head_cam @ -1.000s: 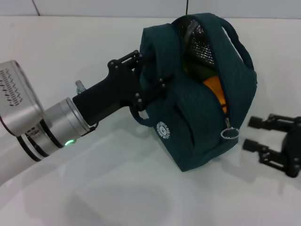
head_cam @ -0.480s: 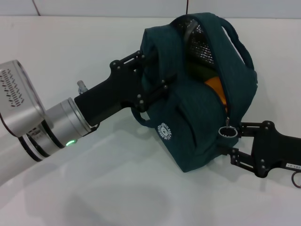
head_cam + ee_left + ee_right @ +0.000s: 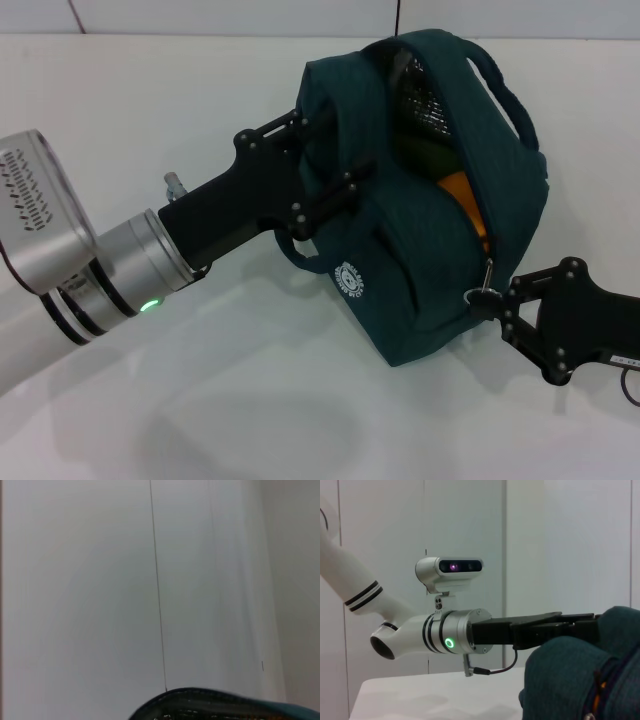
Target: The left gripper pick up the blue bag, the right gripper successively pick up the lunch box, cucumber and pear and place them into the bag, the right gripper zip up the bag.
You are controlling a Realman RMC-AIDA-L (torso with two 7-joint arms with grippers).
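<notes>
The left tool (image 3: 325,165) reached in from the left on its silver-white arm, green light lit, its 2 fingers clamped on the blue bag (image 3: 420,270) at the bag's left side. The right tool (image 3: 488,298) came in low from the right, its fingertips closing on the zipper pull (image 3: 478,293) at the bag's lower right corner.

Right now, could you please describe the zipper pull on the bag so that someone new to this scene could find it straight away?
Start at the blue bag, which the left gripper holds tilted above the white table. Follow its open zipper down to the lowest corner, where the right gripper meets it. There hangs the zipper pull, a small metal ring, the only shiny silver piece on the dark fabric.
</notes>
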